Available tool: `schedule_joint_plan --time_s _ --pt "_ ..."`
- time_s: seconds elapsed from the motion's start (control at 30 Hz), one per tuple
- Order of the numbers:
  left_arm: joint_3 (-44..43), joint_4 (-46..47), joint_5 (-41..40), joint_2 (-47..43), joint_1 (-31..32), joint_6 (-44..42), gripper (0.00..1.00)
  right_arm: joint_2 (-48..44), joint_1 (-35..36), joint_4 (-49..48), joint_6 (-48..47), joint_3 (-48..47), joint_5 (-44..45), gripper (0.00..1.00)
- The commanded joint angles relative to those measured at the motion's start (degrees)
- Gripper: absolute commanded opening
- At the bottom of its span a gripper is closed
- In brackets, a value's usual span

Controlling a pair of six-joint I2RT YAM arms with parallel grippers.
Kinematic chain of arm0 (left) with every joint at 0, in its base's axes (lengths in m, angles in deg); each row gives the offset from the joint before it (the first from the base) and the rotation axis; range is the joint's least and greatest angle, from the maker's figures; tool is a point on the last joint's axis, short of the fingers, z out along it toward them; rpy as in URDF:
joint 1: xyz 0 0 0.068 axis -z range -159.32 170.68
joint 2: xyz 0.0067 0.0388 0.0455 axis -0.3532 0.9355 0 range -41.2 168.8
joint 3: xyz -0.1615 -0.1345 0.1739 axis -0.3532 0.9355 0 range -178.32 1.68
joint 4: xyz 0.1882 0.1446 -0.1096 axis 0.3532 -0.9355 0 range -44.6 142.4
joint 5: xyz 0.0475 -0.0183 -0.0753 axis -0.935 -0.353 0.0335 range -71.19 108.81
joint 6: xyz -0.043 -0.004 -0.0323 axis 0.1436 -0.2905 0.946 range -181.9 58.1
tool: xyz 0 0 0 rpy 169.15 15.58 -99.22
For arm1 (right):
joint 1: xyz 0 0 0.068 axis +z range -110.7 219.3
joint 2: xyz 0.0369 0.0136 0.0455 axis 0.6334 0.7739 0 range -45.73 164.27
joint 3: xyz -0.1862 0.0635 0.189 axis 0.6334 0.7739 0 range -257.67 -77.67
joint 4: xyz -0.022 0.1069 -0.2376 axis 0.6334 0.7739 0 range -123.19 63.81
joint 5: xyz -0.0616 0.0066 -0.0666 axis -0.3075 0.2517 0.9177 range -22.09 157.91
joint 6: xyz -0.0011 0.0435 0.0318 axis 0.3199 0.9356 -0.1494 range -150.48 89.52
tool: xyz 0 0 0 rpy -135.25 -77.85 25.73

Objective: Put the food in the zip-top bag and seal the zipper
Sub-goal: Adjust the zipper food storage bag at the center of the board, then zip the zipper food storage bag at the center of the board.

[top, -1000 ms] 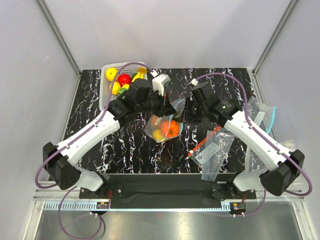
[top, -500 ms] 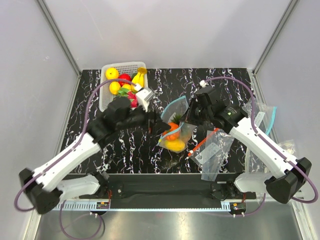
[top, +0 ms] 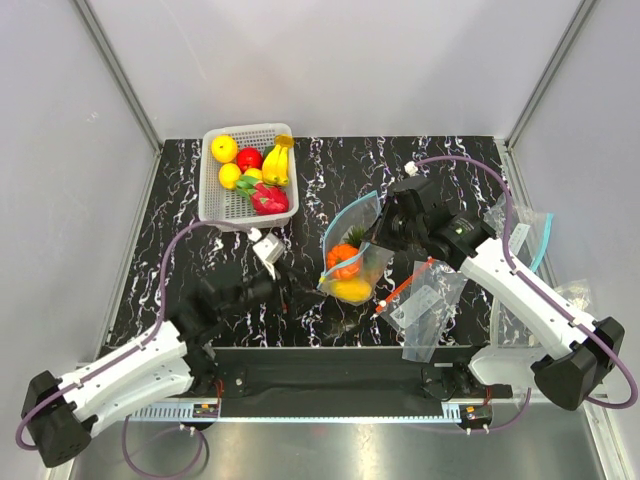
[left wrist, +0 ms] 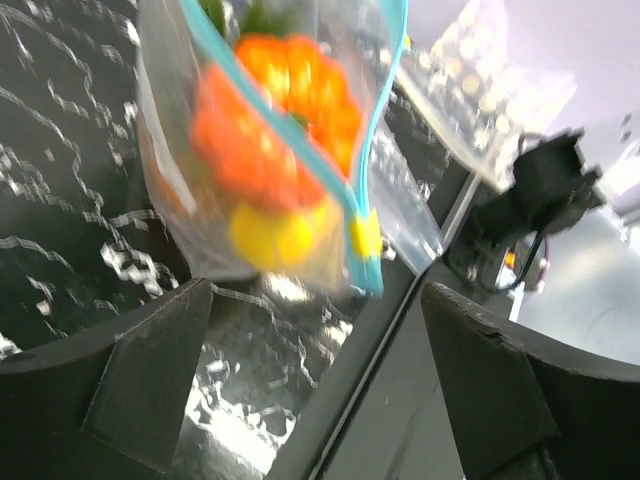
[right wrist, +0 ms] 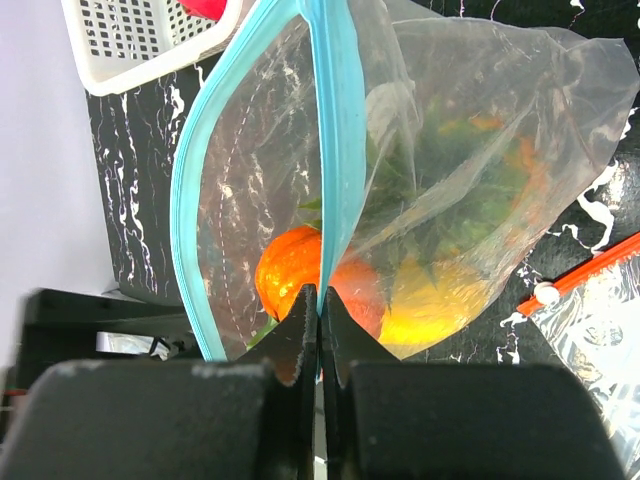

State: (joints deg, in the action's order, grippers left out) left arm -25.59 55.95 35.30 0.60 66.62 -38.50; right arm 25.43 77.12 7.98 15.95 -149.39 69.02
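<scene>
arms (top: 140, 365) 2 | basket (top: 222, 214) 1 | zip-top bag (top: 345, 215) 1 | food (top: 342, 260) inside 3 | loose bags (top: 430, 300) 2+

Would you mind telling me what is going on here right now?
The right tool is shut on the teal zipper of the clear bag, holding it up with the toy fruit inside. The bag's mouth gapes open, unsealed. The left tool is open and apart from the bag, holding nothing.

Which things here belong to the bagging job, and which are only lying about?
Belong to the job: crinkly clear plastic zip-top bag, its teal-blue zipper strip, pinched by the right gripper; inside it, the round orange toy fruit and yellow oblong toy fruit.
Lying about: white plastic basket of toy fruits; flat clear bag with a red-orange strip.
</scene>
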Motion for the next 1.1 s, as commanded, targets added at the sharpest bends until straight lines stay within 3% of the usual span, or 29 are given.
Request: schedule_joint_plan --time_s 0.0,0.17,0.33,0.47,0.7,0.83,1.07 --pt "3.0 12.7 -7.1 -3.8 2.7 -0.1 0.89 -1.3 0.4 -2.5 0.6 -0.2 2.1 0.00" --pt "9.1 21.9 -9.1 -4.2 5.7 -1.2 0.81 -1.7 0.4 -2.8 0.5 0.2 2.9 0.00" --pt "10.6 27.1 -11.7 0.9 7.2 -2.9 0.71 -1.5 0.4 -3.3 0.8 0.1 2.4 0.00" --pt "12.5 36.3 -12.4 4.0 8.0 -5.7 0.55 -1.1 0.4 -3.4 0.1 -0.2 1.4 0.00" --pt "13.0 39.9 -14.0 5.0 8.2 -10.1 0.43 -1.1 0.4 -3.7 -0.5 0.2 1.3 0.00" --pt "12.0 38.8 -13.1 6.4 8.1 -11.4 0.21 -0.8 0.4 -3.5 -0.6 -0.2 1.4 0.00" --pt "11.6 38.8 -12.9 7.9 8.2 -10.9 0.22 -0.9 0.4 -3.5 -0.5 -0.8 1.8 0.00"
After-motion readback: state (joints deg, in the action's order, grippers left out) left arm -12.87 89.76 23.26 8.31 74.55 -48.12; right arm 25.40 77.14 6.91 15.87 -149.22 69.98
